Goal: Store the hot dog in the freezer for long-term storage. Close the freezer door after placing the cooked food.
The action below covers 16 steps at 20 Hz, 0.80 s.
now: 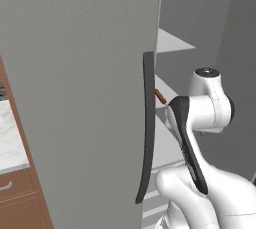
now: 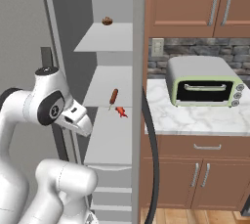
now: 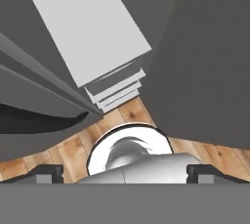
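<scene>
Open freezer (image 2: 105,37) beside marble counter (image 2: 195,115).
Hot dog (image 2: 113,96) lies on a middle shelf; hand (image 3: 124,171) wide open, empty.

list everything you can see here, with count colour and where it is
hot dog: 1, reddish-brown, middle freezer shelf
red item: 1, red, the shelf below
lump: 1, dark brown, top shelf
freezer door: 1, grey, open, edge-on
left fridge door: 1, grey, shut, dark handle
toaster oven: 1, pale green, marble counter
cabinets: several, brown, above and below counter
arm: 1, white, before the freezer
fingers: 2, dark, open, empty
</scene>
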Motion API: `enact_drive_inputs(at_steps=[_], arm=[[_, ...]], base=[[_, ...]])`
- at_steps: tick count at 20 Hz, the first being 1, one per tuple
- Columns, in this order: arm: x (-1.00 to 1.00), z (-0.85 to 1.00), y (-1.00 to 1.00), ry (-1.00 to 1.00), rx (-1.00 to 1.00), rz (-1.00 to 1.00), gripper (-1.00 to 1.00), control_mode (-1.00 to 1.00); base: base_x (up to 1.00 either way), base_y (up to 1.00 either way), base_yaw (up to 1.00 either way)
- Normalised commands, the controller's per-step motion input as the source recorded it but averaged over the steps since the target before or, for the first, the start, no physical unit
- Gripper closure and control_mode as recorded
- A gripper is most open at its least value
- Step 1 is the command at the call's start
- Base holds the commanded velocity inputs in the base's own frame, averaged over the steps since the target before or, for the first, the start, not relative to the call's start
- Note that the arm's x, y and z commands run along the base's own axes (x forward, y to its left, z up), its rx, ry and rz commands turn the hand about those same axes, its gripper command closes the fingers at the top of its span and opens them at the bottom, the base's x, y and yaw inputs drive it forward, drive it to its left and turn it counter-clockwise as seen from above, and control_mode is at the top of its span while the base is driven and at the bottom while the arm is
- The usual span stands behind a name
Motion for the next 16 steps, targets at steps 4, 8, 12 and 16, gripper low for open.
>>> enact_drive_inputs(at_steps=[4,8,12,16], arm=[[-0.66,0.00,-0.03,-0.05,0.01,-0.02,-1.00,-1.00],[-0.21,-0.08,-0.15,0.01,0.01,0.03,-1.00,-1.00],[0.00,-0.01,-0.01,0.01,0.00,0.00,-1.00,-1.00],[0.00,0.00,0.00,0.00,0.00,0.00,-1.00,-1.00]], base=[[0.00,0.00,0.00],[0.00,0.00,0.00],[0.00,0.00,0.00],[0.00,0.00,0.00]])
